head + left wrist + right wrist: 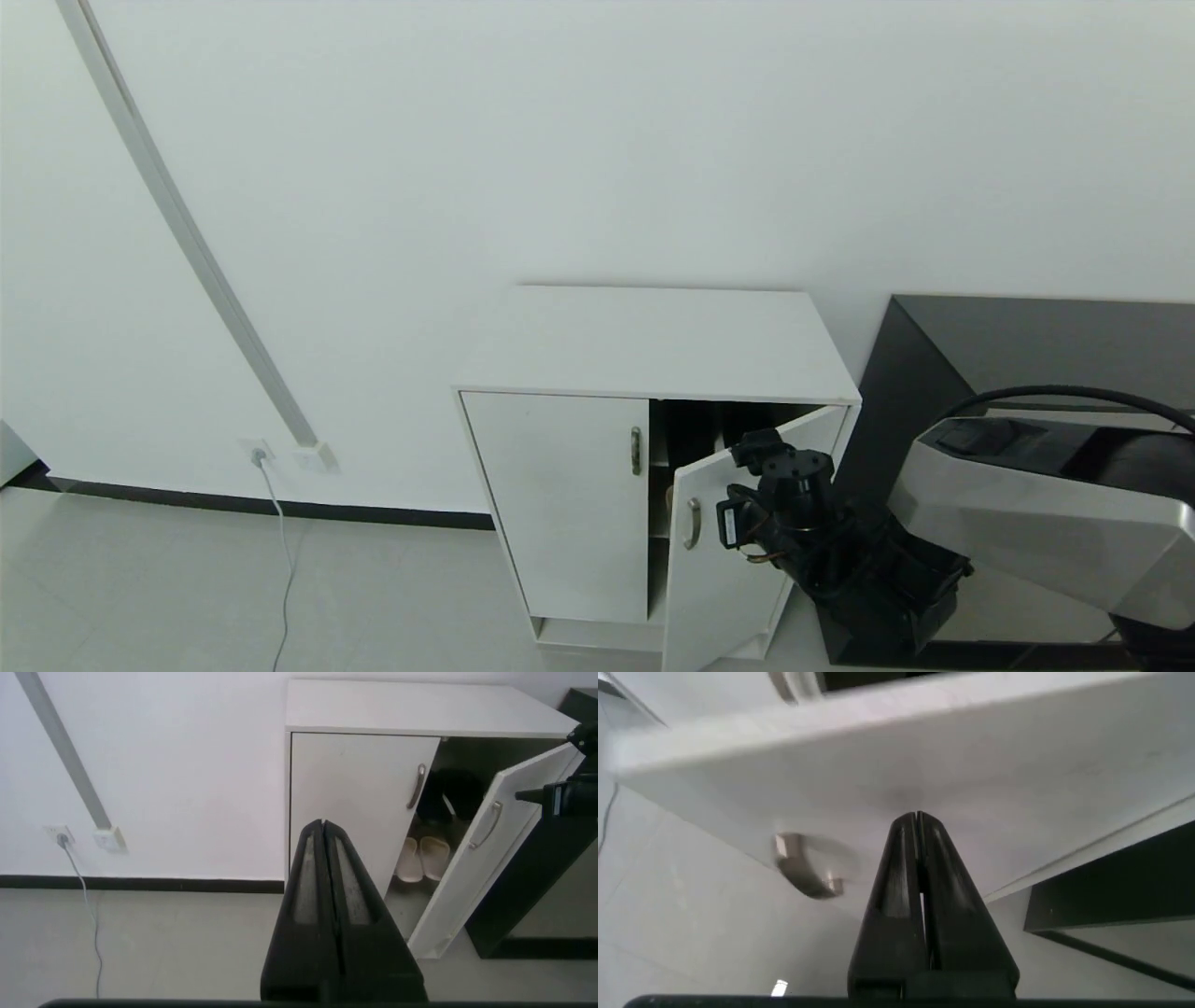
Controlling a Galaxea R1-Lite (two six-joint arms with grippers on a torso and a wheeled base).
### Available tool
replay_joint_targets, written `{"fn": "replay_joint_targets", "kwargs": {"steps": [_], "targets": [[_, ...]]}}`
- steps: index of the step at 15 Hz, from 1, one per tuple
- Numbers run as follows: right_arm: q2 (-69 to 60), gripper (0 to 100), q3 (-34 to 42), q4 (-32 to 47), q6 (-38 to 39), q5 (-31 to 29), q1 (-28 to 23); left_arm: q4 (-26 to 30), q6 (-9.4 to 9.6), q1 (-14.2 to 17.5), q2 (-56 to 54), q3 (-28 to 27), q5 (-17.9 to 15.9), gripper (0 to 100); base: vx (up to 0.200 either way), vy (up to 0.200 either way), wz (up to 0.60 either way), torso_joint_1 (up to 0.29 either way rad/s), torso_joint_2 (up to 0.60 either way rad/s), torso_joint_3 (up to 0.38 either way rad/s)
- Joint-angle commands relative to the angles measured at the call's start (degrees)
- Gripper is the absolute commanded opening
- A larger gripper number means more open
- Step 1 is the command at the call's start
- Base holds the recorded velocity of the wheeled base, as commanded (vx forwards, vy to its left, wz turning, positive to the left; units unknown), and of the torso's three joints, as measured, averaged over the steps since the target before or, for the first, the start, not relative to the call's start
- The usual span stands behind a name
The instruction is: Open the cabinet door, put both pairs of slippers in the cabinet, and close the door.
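Head view, L to R: wall socket w/ grey cable dropping to the floor, far left. White cabinet stood against the wall, right of centre. Its L door was shut; R door hung part open, swung out toward me.

On L wrist cam I saw L gripper w/ fingers pressed together, holding nothing, well back from the cabinet and facing the L door. Past it, a pale pair of slippers sat side by side on a shelf inside the opening. A dark shape sat on the shelf above; couldn't tell what.

R gripper had fingers together too, nothing between them. Its tip was right up at the R door's outer face, near the handle; contact I couldn't confirm. Black unit stood just right of the cabinet.
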Motion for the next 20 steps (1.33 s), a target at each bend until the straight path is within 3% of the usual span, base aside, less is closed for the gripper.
{"fn": "replay_joint_targets", "kwargs": {"steps": [1,11,20], "targets": [[2.83,0,-3.47,1.19,0.02,-0.01,-0.94,0.0,-0.04,0.0,0.07,0.0,0.05,0,0.0,0.0,0.0,0.0,0.0,0.0],[5.9,0,-16.92,9.54,-2.01,-0.1,-2.53,0.0,-0.04,0.0,0.07,0.0,0.05,0,0.0,0.0,0.0,0.0,0.0,0.0],[8.36,0,-23.51,12.35,-2.09,-0.1,-3.93,0.0,-0.04,0.0,0.07,0.0,0.05,0,0.0,0.0,0.0,0.0,0.0,0.0]]}}
